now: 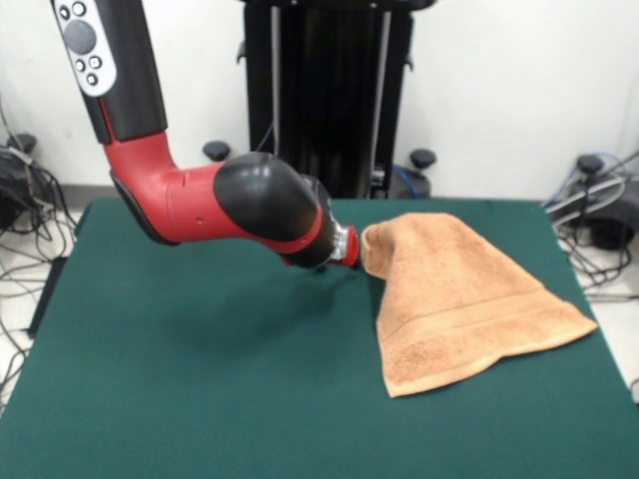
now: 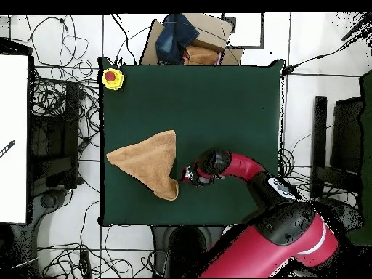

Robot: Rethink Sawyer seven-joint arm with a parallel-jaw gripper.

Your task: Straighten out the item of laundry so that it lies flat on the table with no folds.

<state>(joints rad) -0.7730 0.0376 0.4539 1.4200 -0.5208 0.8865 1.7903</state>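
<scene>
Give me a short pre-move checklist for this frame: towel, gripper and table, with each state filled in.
1. Peach-orange terry-cloth towel lies flat: not ok, pulled into a cone-like triangle with folds.
2. Towel fully on the dark green felt table: ok, inside the edges.
3. Gripper at the towel: ok, at its bunched corner.
4. Grip closed on cloth: cannot tell, hidden.
5. Room to spread: ok, bare green around it.
6. Yellow box with red button away from towel: ok, at a table corner.
</scene>
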